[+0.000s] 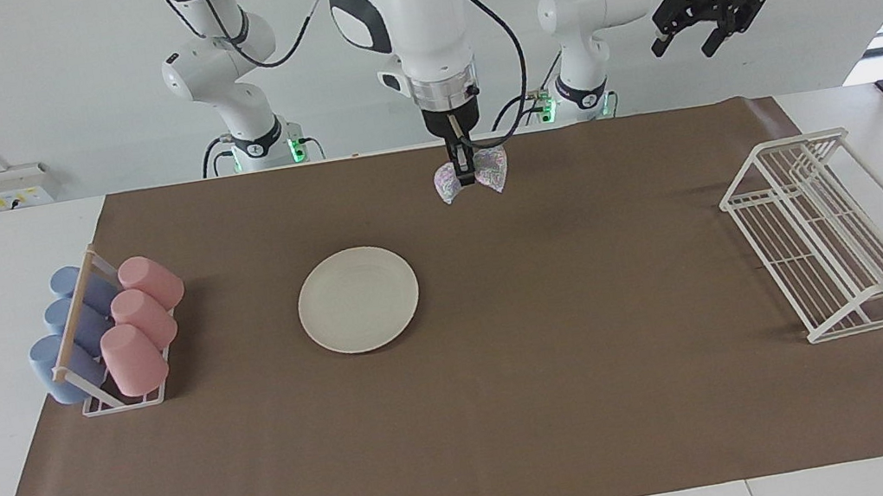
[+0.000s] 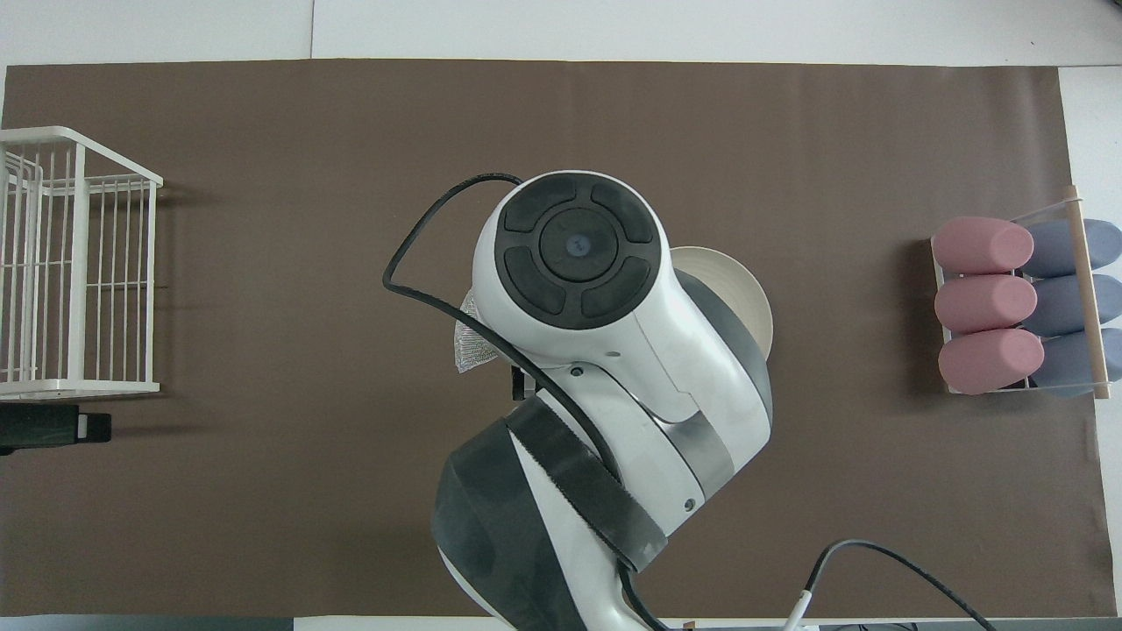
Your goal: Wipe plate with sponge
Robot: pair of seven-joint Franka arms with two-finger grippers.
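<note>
The cream-white plate (image 1: 358,299) lies flat on the brown mat; in the overhead view only its edge (image 2: 741,302) shows past the right arm. My right gripper (image 1: 469,178) is shut on the silvery-grey sponge (image 1: 493,168) and holds it up in the air over the mat. It is beside the plate, toward the left arm's end, and does not touch it. The sponge hangs folded on both sides of the fingers; one corner of it shows in the overhead view (image 2: 469,346). My left gripper (image 1: 696,28) is open, empty and raised high, and is moving.
A holder with pink and blue cups (image 1: 109,337) stands at the right arm's end of the mat. A white wire dish rack (image 1: 833,233) stands at the left arm's end. The brown mat (image 1: 518,411) covers most of the table.
</note>
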